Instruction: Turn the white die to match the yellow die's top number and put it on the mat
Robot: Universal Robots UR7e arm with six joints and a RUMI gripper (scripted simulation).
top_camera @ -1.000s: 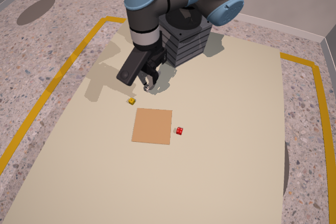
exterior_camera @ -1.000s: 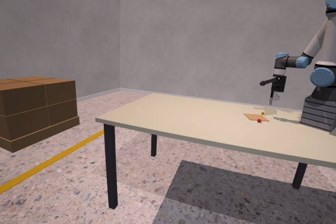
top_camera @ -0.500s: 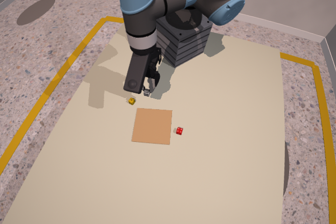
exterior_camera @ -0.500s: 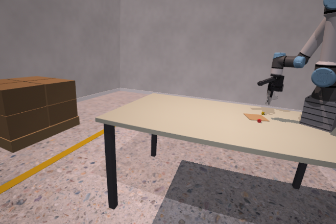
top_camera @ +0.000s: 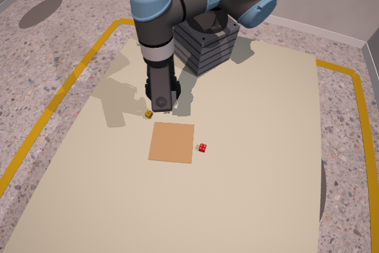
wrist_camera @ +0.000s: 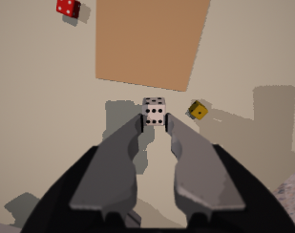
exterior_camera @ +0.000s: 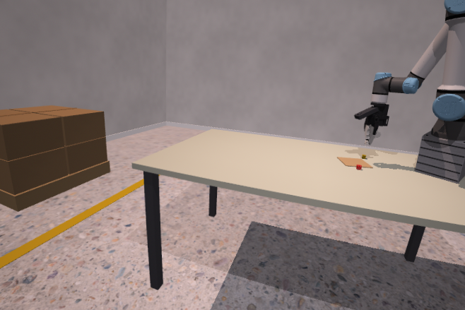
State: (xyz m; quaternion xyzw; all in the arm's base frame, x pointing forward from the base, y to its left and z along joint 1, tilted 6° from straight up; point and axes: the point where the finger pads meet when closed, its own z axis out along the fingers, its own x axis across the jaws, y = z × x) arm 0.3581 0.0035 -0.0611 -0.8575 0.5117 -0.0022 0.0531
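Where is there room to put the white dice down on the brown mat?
The whole mat is bare. The yellow die sits off its back left corner, the red die just off its right edge, so those edges are tighter. The gripper holds the white die above the table.

white die: pinched in hand, lifted above tabletop, short of mat
yellow die: flat on tabletop, single pip up
mat: tan square, flat
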